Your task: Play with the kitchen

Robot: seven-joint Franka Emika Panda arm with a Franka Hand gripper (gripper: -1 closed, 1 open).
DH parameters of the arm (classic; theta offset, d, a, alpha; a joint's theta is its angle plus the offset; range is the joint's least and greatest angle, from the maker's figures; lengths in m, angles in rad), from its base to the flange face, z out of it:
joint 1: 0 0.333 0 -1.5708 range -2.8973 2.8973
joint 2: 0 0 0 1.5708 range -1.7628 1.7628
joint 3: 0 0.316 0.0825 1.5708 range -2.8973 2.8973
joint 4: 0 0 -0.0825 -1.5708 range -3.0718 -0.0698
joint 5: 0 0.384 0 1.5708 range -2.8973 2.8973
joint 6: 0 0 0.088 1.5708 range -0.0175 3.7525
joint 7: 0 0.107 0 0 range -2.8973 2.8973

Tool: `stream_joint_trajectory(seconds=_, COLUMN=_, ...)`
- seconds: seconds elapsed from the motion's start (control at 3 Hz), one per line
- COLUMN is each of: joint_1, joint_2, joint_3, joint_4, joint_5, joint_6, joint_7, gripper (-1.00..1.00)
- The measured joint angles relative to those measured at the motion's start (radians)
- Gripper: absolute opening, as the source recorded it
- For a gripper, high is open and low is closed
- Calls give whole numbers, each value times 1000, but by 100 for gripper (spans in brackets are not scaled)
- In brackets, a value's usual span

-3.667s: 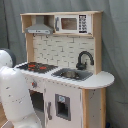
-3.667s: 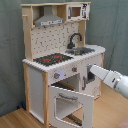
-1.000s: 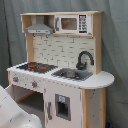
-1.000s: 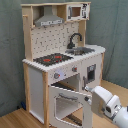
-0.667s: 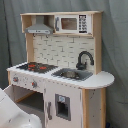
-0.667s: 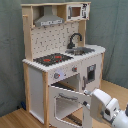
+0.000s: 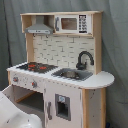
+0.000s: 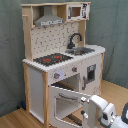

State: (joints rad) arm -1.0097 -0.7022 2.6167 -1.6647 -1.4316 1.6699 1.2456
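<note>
Lowered since before, arm (image 8: pixel 102 111) sits beside upright kitchen (image 8: pixel 60 60), oven door open.

Both exterior views are evenly and softly lit, with no glare seen. Faint shadow is cast under the hood and inside the open oven of the kitchen (image 8: pixel 62 65). Fine detail is blurred throughout; the knobs are rendered as smudges

Toy kitchen (image 8: pixel 60 55), pale wood w/ white panels, upright, oven door open.
</note>
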Motion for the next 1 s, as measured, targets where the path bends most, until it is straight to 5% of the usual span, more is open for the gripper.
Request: stream_joint_trajectory(seconds=1.0, joint_1=-105, joint_2=-44, joint_3=0, joint_4=-14, joint_5=78, joint_6=209, joint_7=159, gripper=100)
